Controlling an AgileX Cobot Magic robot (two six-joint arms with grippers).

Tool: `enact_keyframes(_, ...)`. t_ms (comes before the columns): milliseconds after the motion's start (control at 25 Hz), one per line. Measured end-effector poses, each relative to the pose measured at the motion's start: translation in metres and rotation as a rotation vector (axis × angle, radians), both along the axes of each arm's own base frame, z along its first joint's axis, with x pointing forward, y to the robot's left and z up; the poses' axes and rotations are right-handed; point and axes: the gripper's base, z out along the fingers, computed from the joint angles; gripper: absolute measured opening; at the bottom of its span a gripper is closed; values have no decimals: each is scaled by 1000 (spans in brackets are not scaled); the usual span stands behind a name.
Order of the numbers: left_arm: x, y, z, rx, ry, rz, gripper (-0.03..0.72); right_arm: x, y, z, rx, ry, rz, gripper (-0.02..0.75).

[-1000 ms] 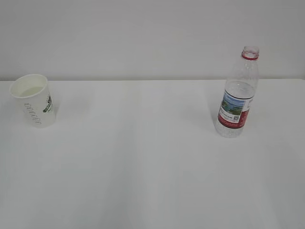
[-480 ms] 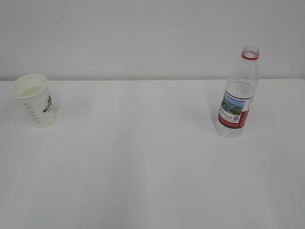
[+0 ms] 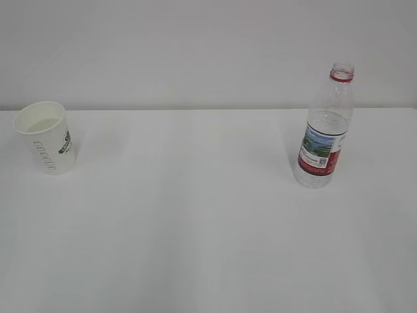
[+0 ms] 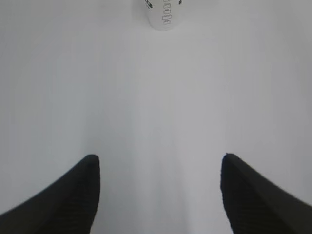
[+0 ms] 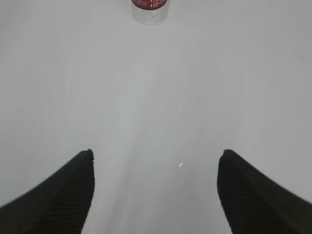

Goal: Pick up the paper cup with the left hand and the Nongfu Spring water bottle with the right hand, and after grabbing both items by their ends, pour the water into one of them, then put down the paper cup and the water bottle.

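The white paper cup (image 3: pixel 45 137) stands upright at the far left of the table, with water (image 3: pixel 44 124) in it. The uncapped Nongfu Spring water bottle (image 3: pixel 324 130) stands upright at the right, partly filled. Neither arm shows in the exterior view. In the left wrist view my left gripper (image 4: pixel 159 161) is open and empty, well back from the cup's base (image 4: pixel 165 14) at the top edge. My right gripper (image 5: pixel 155 155) is open and empty too, with the bottle's base (image 5: pixel 150 10) far ahead at the top edge.
The white table (image 3: pixel 195 215) runs back to a plain wall. A small bright speck (image 5: pixel 180 165) lies on the surface between the right gripper's fingers.
The cup has not moved between frames. The bottle has not moved.
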Motion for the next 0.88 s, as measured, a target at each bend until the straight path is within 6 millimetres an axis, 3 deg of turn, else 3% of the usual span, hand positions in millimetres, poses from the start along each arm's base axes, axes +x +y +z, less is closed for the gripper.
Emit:
enact_keyframes(280,-15,1,1,-5,-95,0,549,0,0,0,1,-3,0,589)
enact_keyframes(440,-28,2,1,-10,-173,0,540,-10,-3,1,15,-70,-1,589)
enact_keyframes(640,-28,2,1,-9,-176,-2,529,-28,-7,1,44,-188,-1,588)
enact_keyframes(880,-28,2,1,-9,-176,-2,527,-32,-8,1,46,-204,-2,588)
